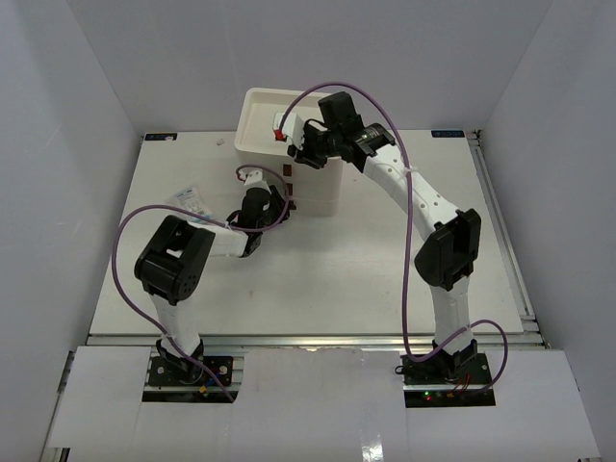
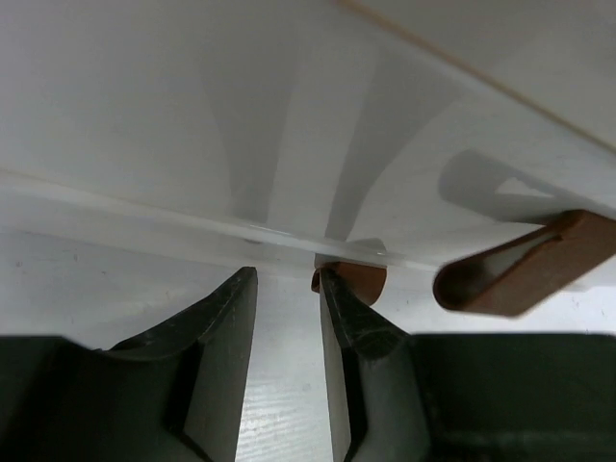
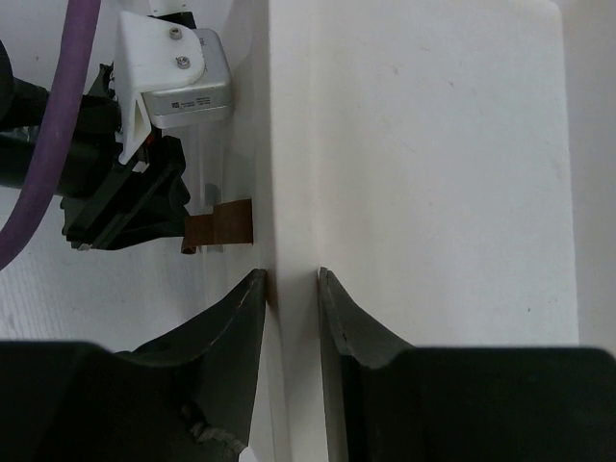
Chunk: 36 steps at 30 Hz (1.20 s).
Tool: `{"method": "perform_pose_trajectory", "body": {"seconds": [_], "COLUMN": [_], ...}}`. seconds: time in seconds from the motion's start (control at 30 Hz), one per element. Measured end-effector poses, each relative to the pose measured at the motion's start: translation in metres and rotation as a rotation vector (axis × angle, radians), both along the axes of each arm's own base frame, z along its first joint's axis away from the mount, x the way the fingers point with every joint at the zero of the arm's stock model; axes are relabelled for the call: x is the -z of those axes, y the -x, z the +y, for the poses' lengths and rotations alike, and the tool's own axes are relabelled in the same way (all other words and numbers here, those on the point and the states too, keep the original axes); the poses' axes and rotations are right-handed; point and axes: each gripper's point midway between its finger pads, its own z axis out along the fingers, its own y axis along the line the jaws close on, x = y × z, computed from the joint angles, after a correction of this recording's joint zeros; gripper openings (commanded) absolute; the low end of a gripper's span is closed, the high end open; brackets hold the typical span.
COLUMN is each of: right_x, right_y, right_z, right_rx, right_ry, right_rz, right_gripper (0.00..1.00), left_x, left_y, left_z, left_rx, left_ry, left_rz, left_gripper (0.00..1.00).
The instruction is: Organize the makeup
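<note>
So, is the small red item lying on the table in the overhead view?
No, the small red item is on the right arm's wrist camera fitting, above the open top of the white plastic drawer box.

White-shelled, black-jointed segmented arms (image 1: 423, 207) are being trailed by looping purple cables (image 3: 60, 106), tipped by black tapered fingers (image 2: 217, 337), and fitted with a white two-screw housing (image 3: 173, 72).

Probably robotics lab test cell: plain white panel walls (image 1: 58, 144) enclosing white tabletop (image 1: 337, 279); white-and-black robot arms (image 1: 178, 265) bolted to aluminium rail (image 1: 318, 342); purple cables (image 1: 409, 250).
</note>
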Motion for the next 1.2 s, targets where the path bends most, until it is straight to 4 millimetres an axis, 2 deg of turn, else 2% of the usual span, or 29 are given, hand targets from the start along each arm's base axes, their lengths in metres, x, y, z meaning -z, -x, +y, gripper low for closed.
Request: {"method": "perform_pose_trajectory", "body": {"seconds": [0.1,0.17,0.23,0.33,0.43,0.53,0.67,0.8,0.9,0.97,1.0,1.03,1.1,1.2], "right_x": [0.000,-0.001,-0.001,-0.001,-0.006,-0.028,-0.082,-0.136,-0.141,-0.133,-0.120,-0.097,-0.035,0.055], "right_y": [-0.001,-0.001,-0.001,-0.002,0.000,-0.001,0.006,0.026,0.042,0.043,0.045,0.049,0.064,0.087], "right_z": [-0.002,-0.002,-0.003,-0.008,-0.017,-0.033,-0.062,-0.100,-0.138,-0.167,-0.185,-0.205,-0.247,-0.303], "right_rx": [0.009,0.014,0.025,0.044,0.075,0.114,0.162,0.215,0.289,0.358,0.402,0.454,0.591,0.820], "right_ry": [-0.004,-0.007,-0.012,-0.018,-0.033,-0.073,-0.158,-0.266,-0.315,-0.346,-0.351,-0.347,-0.315,-0.267], "right_rz": [0.008,0.014,0.027,0.052,0.087,0.079,0.021,-0.049,-0.022,-0.008,0.017,0.062,0.204,0.436], "right_gripper": [0.35,0.37,0.40,0.49,0.63,0.73,0.91,0.90,0.90,0.90,0.90,0.90,0.90,0.91], "left_x": [0.000,0.001,0.001,-0.004,-0.034,-0.075,-0.118,-0.140,-0.149,-0.151,-0.150,-0.148,-0.146,-0.149], "left_y": [-0.002,-0.003,-0.002,0.005,0.018,0.033,0.050,0.068,0.086,0.098,0.105,0.114,0.135,0.154], "left_z": [0.000,0.001,0.002,0.004,0.000,0.000,0.000,0.005,0.013,0.018,0.021,0.024,0.033,0.042], "left_rx": [-0.004,-0.006,-0.004,0.014,0.060,0.097,0.142,0.161,0.168,0.175,0.179,0.181,0.184,0.182], "left_ry": [-0.002,-0.004,-0.011,-0.001,0.038,0.080,0.124,0.135,0.139,0.144,0.147,0.150,0.166,0.191], "left_rz": [0.000,0.001,0.003,-0.003,-0.063,-0.145,-0.239,-0.279,-0.295,-0.298,-0.296,-0.292,-0.293,-0.311], "left_gripper": [0.50,0.62,0.68,0.80,0.84,0.85,0.87,0.93,0.95,0.96,0.97,0.98,0.98,0.98]}}
